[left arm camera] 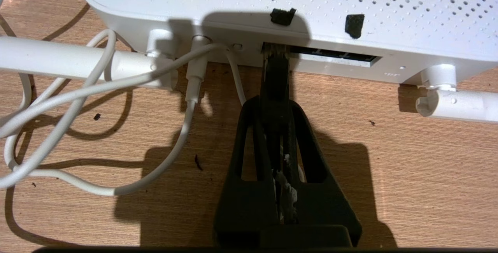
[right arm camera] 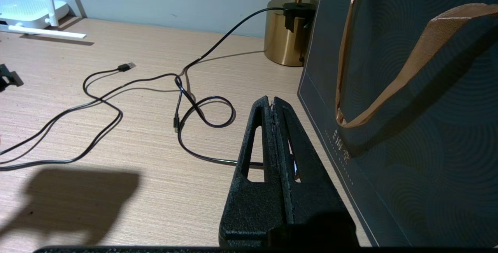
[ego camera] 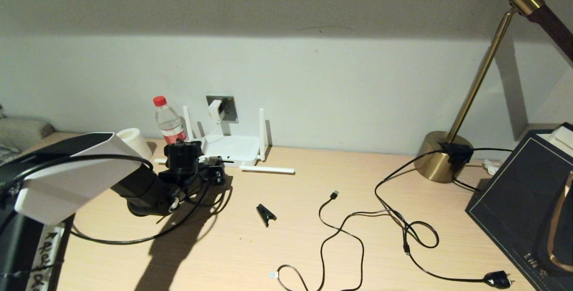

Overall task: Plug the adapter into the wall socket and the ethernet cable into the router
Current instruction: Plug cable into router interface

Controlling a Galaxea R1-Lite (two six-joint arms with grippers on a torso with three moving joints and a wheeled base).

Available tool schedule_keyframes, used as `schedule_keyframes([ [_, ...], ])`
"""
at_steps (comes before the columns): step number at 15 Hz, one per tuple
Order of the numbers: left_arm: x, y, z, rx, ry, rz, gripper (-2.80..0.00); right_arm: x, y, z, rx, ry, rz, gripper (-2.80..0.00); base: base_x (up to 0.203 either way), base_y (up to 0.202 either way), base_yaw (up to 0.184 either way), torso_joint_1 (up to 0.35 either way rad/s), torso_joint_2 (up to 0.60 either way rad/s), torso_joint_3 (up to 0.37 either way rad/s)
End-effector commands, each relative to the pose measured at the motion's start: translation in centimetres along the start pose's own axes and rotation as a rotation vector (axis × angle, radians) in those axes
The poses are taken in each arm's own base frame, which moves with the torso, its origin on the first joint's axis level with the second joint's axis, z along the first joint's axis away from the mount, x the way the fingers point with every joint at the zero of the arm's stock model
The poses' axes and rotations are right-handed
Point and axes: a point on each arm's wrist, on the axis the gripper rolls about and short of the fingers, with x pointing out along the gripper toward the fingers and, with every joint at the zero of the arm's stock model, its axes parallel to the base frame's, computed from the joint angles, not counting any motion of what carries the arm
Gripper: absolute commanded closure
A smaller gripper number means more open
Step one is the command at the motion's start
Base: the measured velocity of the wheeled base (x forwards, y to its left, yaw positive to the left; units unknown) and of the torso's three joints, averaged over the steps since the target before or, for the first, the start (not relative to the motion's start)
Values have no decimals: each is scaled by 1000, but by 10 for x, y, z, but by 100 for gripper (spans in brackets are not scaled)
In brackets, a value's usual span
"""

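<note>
The white router (ego camera: pixel 233 148) lies flat against the wall, two antennas (ego camera: pixel 267 169) down on the desk. Above it the wall socket (ego camera: pixel 228 107) carries the white adapter (ego camera: pixel 215 110), whose white cord (left arm camera: pixel 193 85) runs into the router (left arm camera: pixel 272 4). My left gripper (left arm camera: pixel 275 107) is shut on the black end of the ethernet cable (left arm camera: pixel 275 72), whose tip sits in the leftmost opening of the router's port row (left arm camera: pixel 334 56). The cable's slack (ego camera: pixel 116 240) loops on the desk under my left arm. Far right, my right gripper (right arm camera: pixel 272 103) rests shut and holds nothing.
A water bottle (ego camera: pixel 169 123) and a white cylinder (ego camera: pixel 133 141) stand left of the router. A black clip (ego camera: pixel 266 214), a USB-tipped cable (ego camera: pixel 334 194) and a cable with a chunky plug (ego camera: pixel 498 278) lie mid-desk. A brass lamp base (ego camera: pixel 441 156) and dark paper bag (ego camera: pixel 523 197) fill the right.
</note>
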Motion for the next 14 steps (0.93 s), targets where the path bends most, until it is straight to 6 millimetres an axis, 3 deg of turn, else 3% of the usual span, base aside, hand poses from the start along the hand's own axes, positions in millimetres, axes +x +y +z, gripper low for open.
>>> schedule_keyframes([
  [1,0,0,5,-2,-23,0,0,2,0,-10,-1,35,2,0,0,0,0,0,0,0],
  [14,6,-1,6,-2,-18,0,0,2,0,-9,-1,34,2,0,0,0,0,0,0,0],
])
